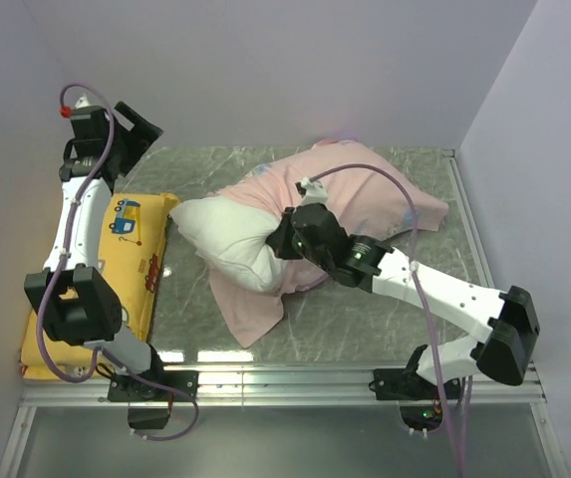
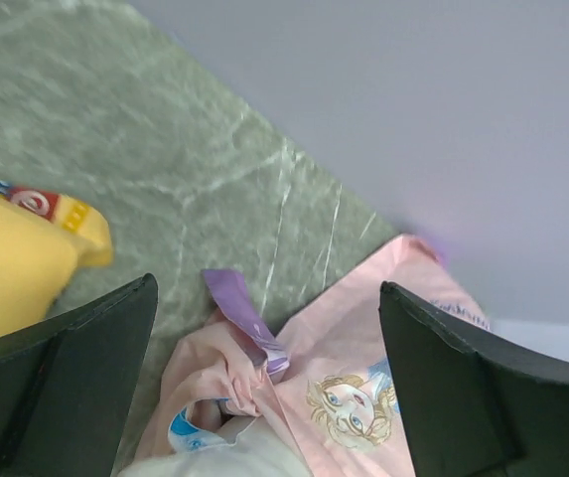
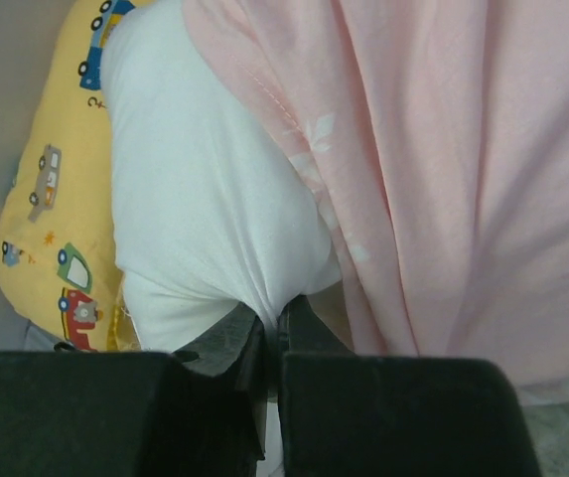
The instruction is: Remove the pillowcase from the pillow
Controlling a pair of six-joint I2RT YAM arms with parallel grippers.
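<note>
Right hand (image 1: 290, 237) at mid-table, fingers clamped fully together on a pinched fold of the pillow (image 1: 227, 237), gripping white fabric at the right end of the exposed part, just at the hem of the pillowcase (image 1: 370, 199). In the right wrist view, both fingers pressed flat against each other with the white fold caught between them and the pale pink cover hanging immediately to the right. Left hand (image 1: 134, 127) raised over the far left corner of the table (image 1: 365, 319), fingers spread wide, nothing between them, well apart from both pillow and cover. Pillow lying across the centre of the table, left end bare, plump and white, remainder inside the pillowcase. Pillowcase bunched over the right and far part of the pillow, mostly pale pink reverse showing, spread toward the far right of the table, with one loose flap trailing toward the near edge. In the left wrist view, a purple strip (image 2: 244, 318) and a printed cartoon face (image 2: 349, 402) visible on the crumpled cover. Yellow pillow (image 1: 116, 264) with vehicle print along the left edge of the table, under the left arm (image 1: 76, 229), its far right corner just beside the bare end of the white pillow.
</note>
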